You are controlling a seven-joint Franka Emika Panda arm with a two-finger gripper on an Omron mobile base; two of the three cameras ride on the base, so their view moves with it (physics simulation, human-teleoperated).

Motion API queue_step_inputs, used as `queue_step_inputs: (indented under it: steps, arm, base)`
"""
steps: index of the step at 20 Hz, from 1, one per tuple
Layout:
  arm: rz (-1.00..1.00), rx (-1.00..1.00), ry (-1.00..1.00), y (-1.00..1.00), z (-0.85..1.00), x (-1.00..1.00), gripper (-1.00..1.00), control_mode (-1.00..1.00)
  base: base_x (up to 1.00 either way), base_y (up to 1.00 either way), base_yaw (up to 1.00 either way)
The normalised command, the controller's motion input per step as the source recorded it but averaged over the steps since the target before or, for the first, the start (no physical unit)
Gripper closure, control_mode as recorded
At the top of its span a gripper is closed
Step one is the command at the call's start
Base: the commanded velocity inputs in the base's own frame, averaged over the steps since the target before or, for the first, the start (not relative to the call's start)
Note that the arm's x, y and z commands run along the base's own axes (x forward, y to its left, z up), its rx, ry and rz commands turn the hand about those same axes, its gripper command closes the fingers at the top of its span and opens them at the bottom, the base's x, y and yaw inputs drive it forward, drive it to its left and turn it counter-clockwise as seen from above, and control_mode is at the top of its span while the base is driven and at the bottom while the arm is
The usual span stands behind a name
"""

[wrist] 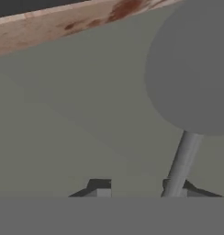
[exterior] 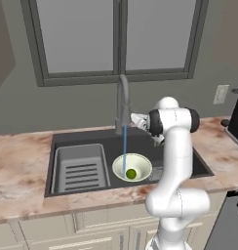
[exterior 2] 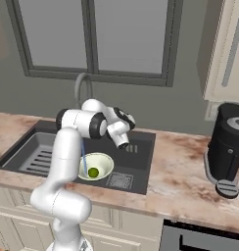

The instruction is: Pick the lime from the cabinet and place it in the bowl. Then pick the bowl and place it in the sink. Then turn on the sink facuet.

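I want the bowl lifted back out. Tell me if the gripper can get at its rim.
Probably yes. The bowl sits open in the sink with only the lime inside; the gripper is by the faucet, above it. The water stream falls into the bowl.

One lime [exterior: 131, 173], one bowl [exterior: 132, 167], one sink [exterior: 82, 168] (with a single ribbed tray), one faucet [exterior: 123, 105], one dark machine [exterior 2: 229, 147] on the table [exterior 2: 180, 171], two window panes [exterior: 77, 34]

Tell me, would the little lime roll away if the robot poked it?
Probably it would roll a bit: the lime is small and round. The bowl's sloping sides would likely bring it back. Water from the faucet runs into the bowl, so it may be slippery.
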Motion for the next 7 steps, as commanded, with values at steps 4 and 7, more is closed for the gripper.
queue_step_inputs:
  steps: [4,7]
  arm:
    - [0.0,0.13,-0.14,-0.56,0.29,-0.87,1.0,-1.0]
    - [0.0,0.11,-0.19,-0.58,0.39,-1.0,1.0,-1.0]
  base:
    - [0.0,0.0,0.0]
    - [0.0,0.0,0.0]
